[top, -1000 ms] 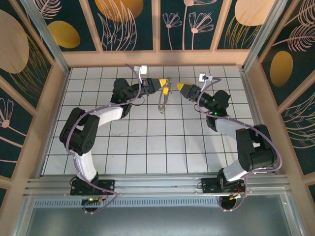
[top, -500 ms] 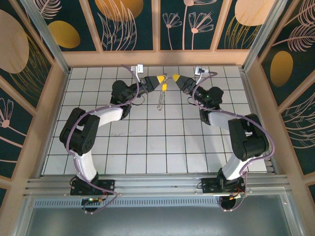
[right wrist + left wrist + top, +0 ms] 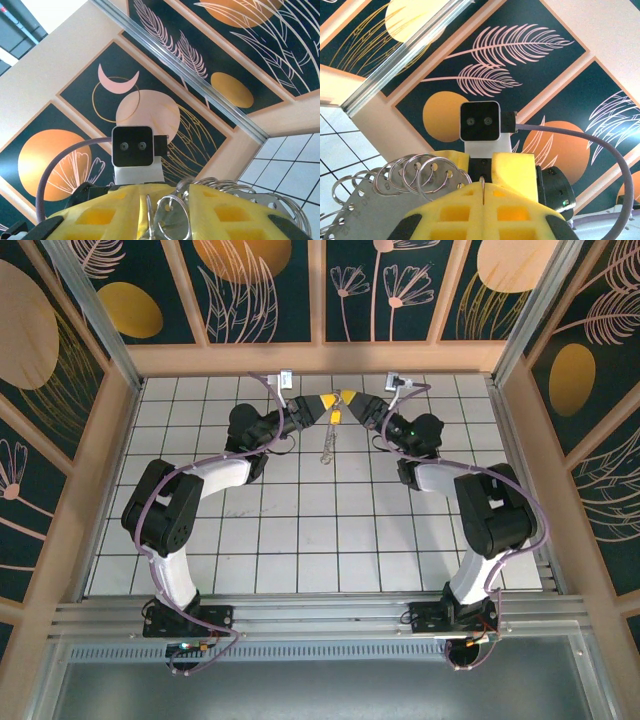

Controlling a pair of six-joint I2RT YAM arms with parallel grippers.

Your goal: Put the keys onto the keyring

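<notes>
Keyring (image 3: 327, 446) in left hand (image 3: 326, 404), right hand (image 3: 348, 397) alongside

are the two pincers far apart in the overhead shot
No, the left pincer and the right pincer nearly meet tip to tip.

Stamped marks on the keyring (image 3: 370, 202) plate — none legible.

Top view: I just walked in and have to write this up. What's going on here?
The two arms meet tip to tip over the far middle of the tiled table. The left gripper is shut on the keyring, which hangs below it. The right gripper has its jaws apart around the ring's loops; whether it grips is unclear. The yellow-headed key sits where they meet.
</notes>
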